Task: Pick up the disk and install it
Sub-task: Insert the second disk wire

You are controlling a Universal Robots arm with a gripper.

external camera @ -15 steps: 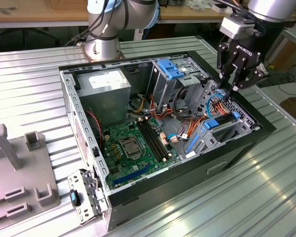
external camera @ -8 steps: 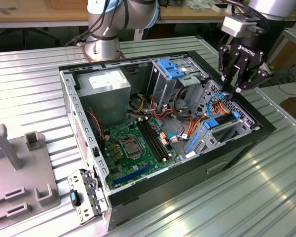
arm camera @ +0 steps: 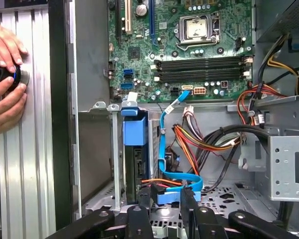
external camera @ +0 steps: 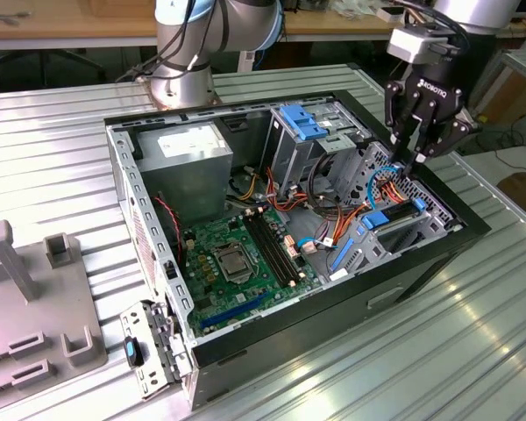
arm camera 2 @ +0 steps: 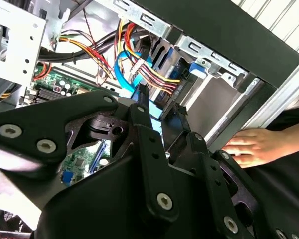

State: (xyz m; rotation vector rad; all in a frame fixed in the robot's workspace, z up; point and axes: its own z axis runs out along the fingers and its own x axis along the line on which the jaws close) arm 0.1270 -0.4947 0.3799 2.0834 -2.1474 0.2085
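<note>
At about three o'clock in the exterior view, above the open computer case point(external camera: 123, 189), the gripper point(external camera: 418, 156) is held with fingers spread and empty. The disk point(external camera: 387, 217) is seated in its bay just below – blue rails flush, apparently installed. The case is rested on a ribbed metal table point(external camera: 53, 132), in a workshop.

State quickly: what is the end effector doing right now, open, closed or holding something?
End effector: open, holding nothing, poised above the disk seated in the computer case's drive bay.
</note>
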